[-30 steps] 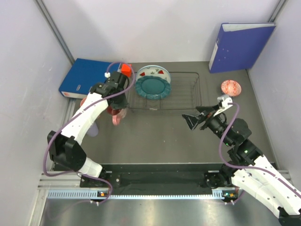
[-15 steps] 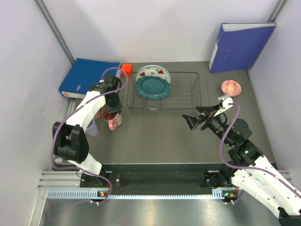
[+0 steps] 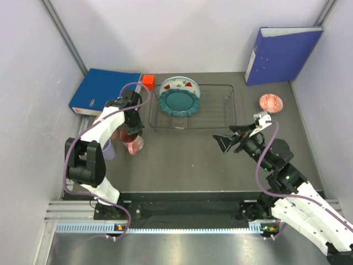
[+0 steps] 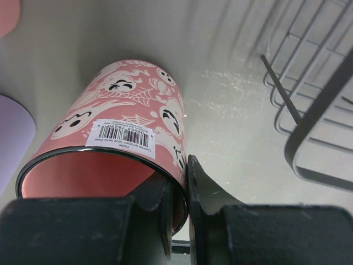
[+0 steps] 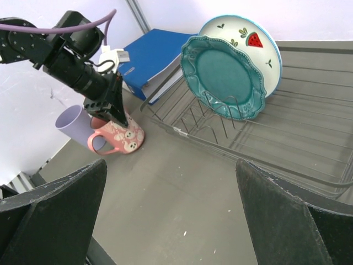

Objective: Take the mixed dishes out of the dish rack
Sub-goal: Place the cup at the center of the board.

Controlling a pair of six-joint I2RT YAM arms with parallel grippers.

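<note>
At the far left a blue binder [image 3: 102, 88] lies flat against the back corner of the bench [image 3: 182, 160]. Nearer to me, the lavender cup [image 3: 108, 150] stands on the bench, well outside the dish rack [image 3: 218, 113]. Just beside it is a salmon-pink cup [image 5: 97, 121], mostly hidden behind my left arm, so I cannot tell how it sits.

My left jaws are clamped on the rim of the other salmon-pink cup [image 4: 132, 116], the one printed with white ghosts and cobwebs. One finger is inside the wall and the other is outside it. This cup is just left of the rack's near left corner, close to the lavender cup. Its base is at the bench or just above it; I cannot tell if it touches.

A small red cube [image 3: 148, 81] sits at the back, between the flat binder and the rack. In the left end of the rack two plates stand on edge among the tines. The teal scalloped plate [image 3: 178, 102] is on the near side, and the white watermelon plate [image 3: 180, 84] leans right behind it.

My right jaws are spread wide and hold nothing. They hang over the bench just in front of the rack's right end.

Further right, the small pink patterned bowl [image 3: 271, 102] rests on the bench, apart from the rack. Behind it a second blue binder [image 3: 281, 52] stands upright in the back right corner.
</note>
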